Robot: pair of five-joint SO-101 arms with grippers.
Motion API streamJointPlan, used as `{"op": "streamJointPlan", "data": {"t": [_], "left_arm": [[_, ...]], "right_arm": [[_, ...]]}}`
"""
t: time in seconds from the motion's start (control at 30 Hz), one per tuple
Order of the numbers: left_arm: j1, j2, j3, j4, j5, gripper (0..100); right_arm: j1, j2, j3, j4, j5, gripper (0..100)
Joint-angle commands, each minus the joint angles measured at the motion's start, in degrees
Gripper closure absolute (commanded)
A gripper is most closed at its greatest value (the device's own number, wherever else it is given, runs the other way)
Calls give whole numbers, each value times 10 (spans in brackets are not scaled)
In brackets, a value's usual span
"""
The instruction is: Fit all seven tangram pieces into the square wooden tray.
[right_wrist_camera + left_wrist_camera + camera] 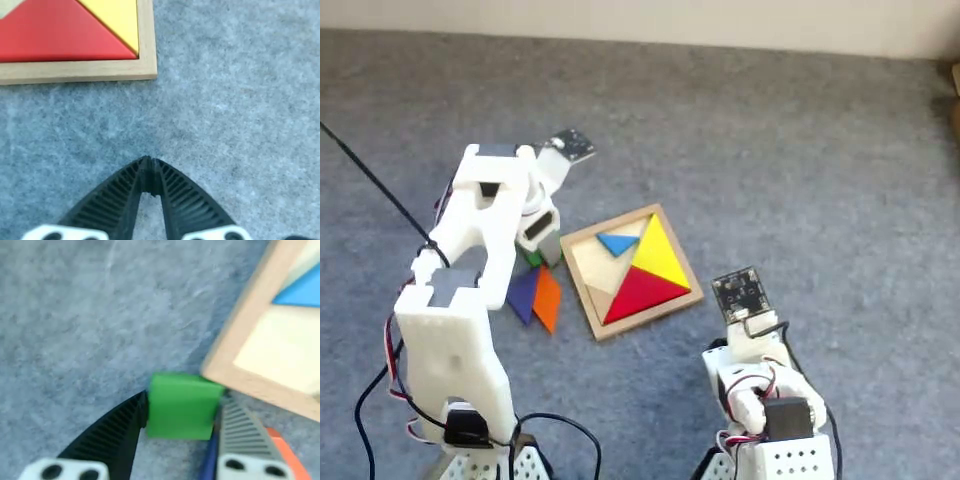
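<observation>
done: blue triangle (pixel 617 242), yellow triangle (pixel 660 255) and red triangle (pixel 640 292) lie inside the wooden tray (pixel 651 315)
left to do: green square (pixel 182 400), purple piece (pixel 525 293) and orange piece (pixel 549 297) are outside it on the grey carpet (pixel 800 150); i cannot make out a seventh piece
left gripper (pixel 181 407): clamped on the green square, right at the tray's outer corner
right gripper (pixel 150 170): fingers together, holding nothing, over carpet near the tray's edge beside the red triangle
edges: the raised rim stands between the square and the tray floor, so it likely needs lifting over
open room: the tray's bare pale part faces the left arm; purple and orange crowd just beside that claw
</observation>
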State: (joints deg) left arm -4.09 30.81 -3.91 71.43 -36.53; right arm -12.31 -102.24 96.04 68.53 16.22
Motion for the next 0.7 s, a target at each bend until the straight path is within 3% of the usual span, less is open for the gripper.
{"op": "streamJointPlan", "data": {"t": [0.0,0.23,0.47,0.67], "left_arm": [[7,1,-22,-4,-1,855],[3,-2,-53,54,1,910],[8,-2,-175,178,98,906],[54,-2,-247,269,156,909]], "right_arm": [[4,6,80,4,-1,994],[4,6,80,4,-1,994],[4,6,80,4,-1,994],[4,6,80,4,-1,994]]}}
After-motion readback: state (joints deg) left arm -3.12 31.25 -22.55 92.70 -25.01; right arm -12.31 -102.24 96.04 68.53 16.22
